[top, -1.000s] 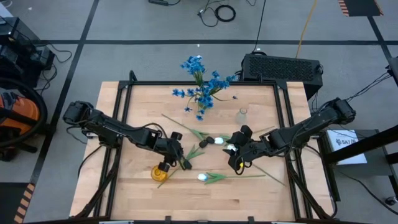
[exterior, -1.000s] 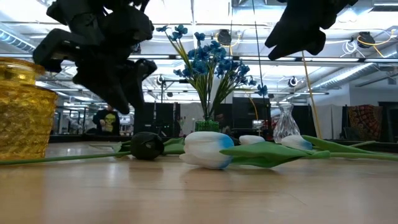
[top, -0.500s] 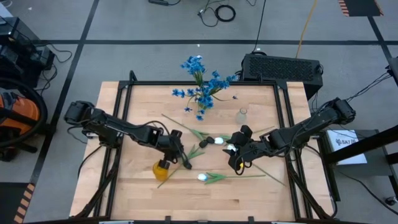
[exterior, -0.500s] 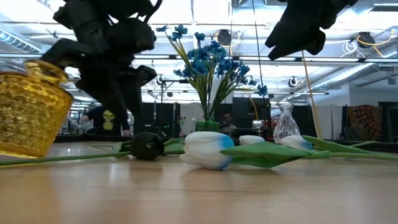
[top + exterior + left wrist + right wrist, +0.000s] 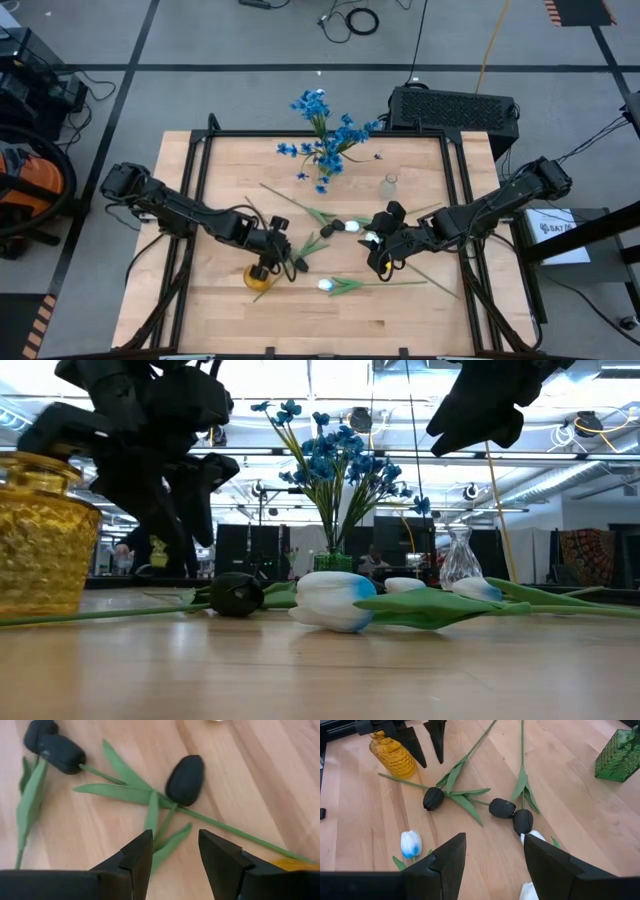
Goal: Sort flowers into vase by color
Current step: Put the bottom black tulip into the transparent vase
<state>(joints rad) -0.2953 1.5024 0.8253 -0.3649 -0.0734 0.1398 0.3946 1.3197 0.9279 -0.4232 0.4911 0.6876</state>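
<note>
My left gripper (image 5: 287,258) (image 5: 175,835) hangs open, pointing down at a black tulip (image 5: 185,780) that lies on its side on the wood with its green stem and leaves. A yellow glass vase (image 5: 257,277) (image 5: 40,550) stands upright just beside it. Two more black tulips (image 5: 502,808) and white tulips (image 5: 411,843) (image 5: 330,600) lie flat mid-table. My right gripper (image 5: 383,262) (image 5: 494,837) hovers open above them. Blue flowers (image 5: 325,150) stand in a green vase (image 5: 620,750) at the far edge. My left gripper stands close against the yellow vase's neck (image 5: 382,740). Whether the outer side of its finger (image 5: 412,745) touches the glass, I cannot tell. Nothing sits between its fingers.
A small clear glass vase (image 5: 388,184) (image 5: 460,560) stands at the far right of the table. Long stems and leaves (image 5: 400,284) stretch across the middle. A black box (image 5: 455,108) sits beyond the far edge. Bare wood lies along the near edge.
The yellow vase tipped over at a slant half a second ago and stands upright again now, a little shifted. My left gripper swung slightly beside it, still open. My right arm kept still.
</note>
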